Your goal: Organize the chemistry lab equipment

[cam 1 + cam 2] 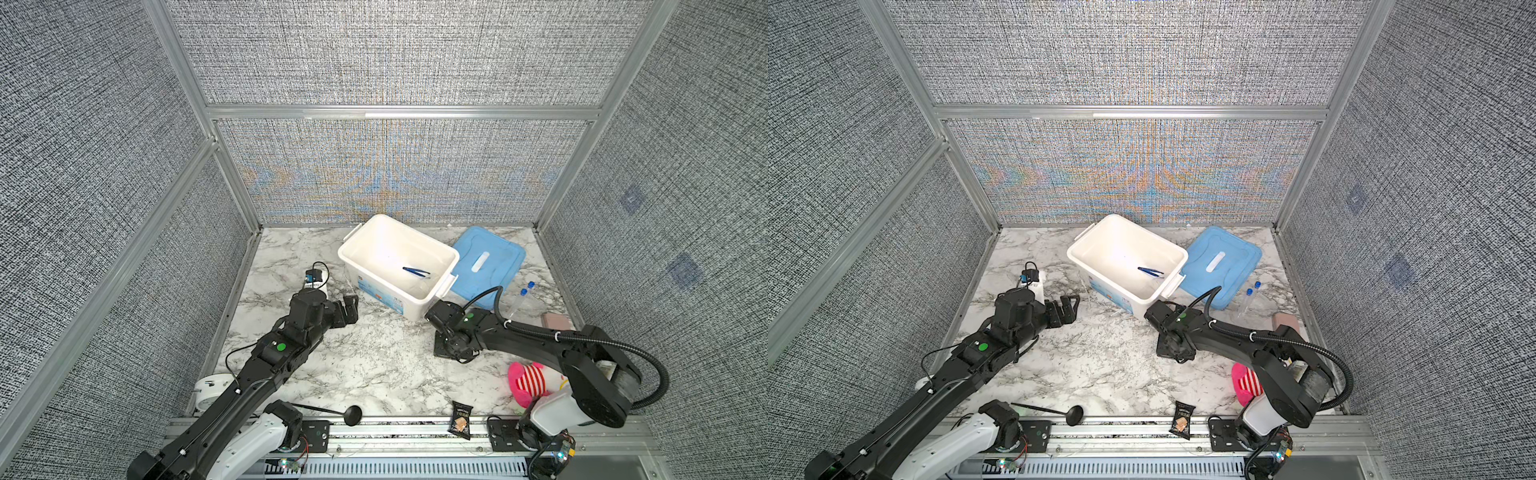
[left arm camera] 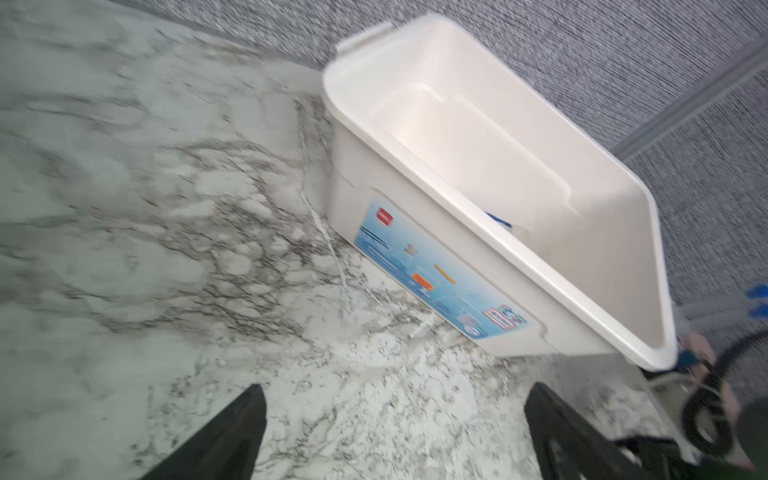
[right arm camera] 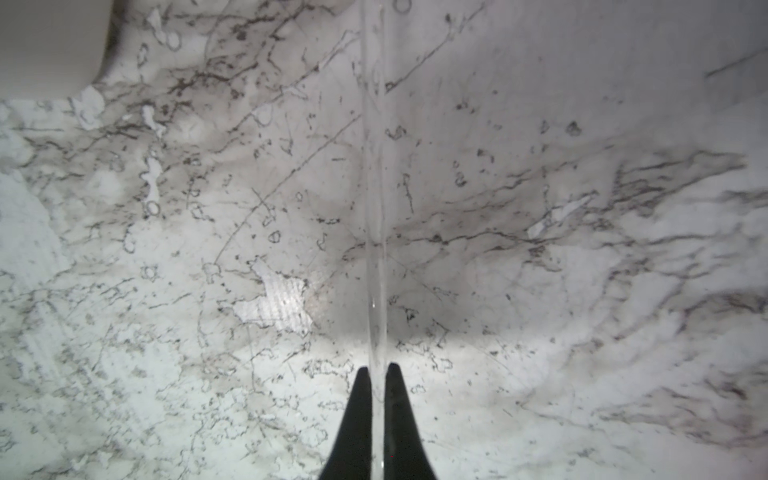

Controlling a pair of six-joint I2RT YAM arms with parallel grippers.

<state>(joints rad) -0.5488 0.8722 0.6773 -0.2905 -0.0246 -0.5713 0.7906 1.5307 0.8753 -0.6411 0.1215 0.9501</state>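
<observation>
Snack packet [image 1: 461, 420]: at the front edge, well in front of the white box [image 1: 374, 276]; not lab gear, best left alone.
Plush toy [image 1: 530, 380]: nearer than the box and off to its right; also to be left.
Right claw [image 3: 377, 368]: low over the table [image 1: 374, 365], just in front of the box's near right corner; pinched narrow onto the end of a clear rod [image 3: 374, 187].
Clear rod: runs away from the fingertips along the marble; probably light, stiff and smooth, so easy to lose, and perhaps brittle; gripped at its very end it will likely swing, so a slow lift suits it; a hold nearer the middle would be steadier.
Left claw [image 2: 395, 388]: left of the box, spread wide, holding nothing.
Tubes [image 1: 523, 300]: two, blue-capped, lying right of the box; likely light and prone to roll; take each across the body.
White streak [image 2: 332, 253]: seems to be only a vein in the marble by the box's left side; nothing to pinch.
Blue tweezers [image 1: 416, 272]: inside the box, toward its right end.
Blue lid [image 1: 490, 266]: flat, just right of the box.
</observation>
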